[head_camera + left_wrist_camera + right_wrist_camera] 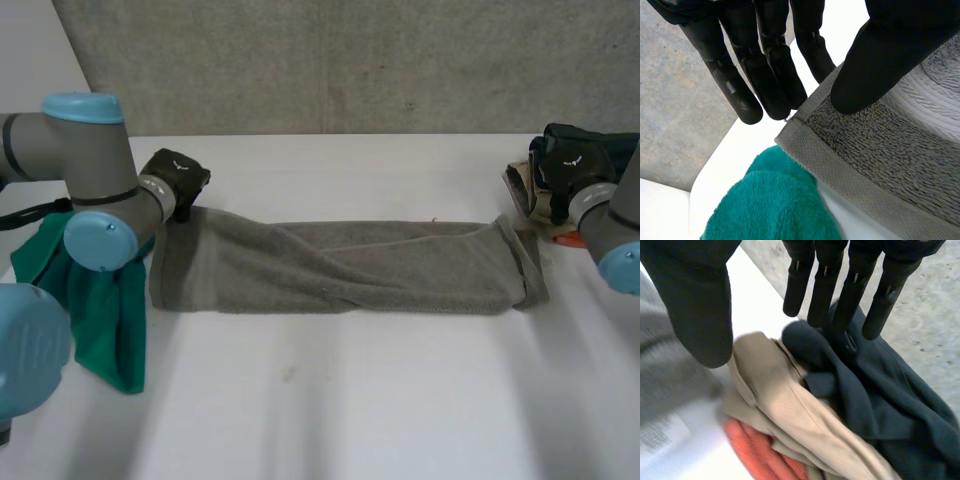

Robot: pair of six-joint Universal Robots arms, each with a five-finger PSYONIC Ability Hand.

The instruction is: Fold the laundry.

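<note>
White table (400, 400) bears the grey towel (340, 265) folded in a long strip, my left hand (767, 65) spread at one end corner, thumb (875, 65) resting on it, my right hand (695, 300) spread above the clothes pile (790, 405) just beyond the towel's other end.

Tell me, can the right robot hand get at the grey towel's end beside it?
Probably yes. The right robot hand hangs open over the clothes pile, with the end of the grey towel just by its thumb and nothing lying between them.

My grey arms (60, 150) carry round light-blue caps (100, 240), my black left hand (175, 180) and right hand (570, 168) each bear a small white mark.
</note>
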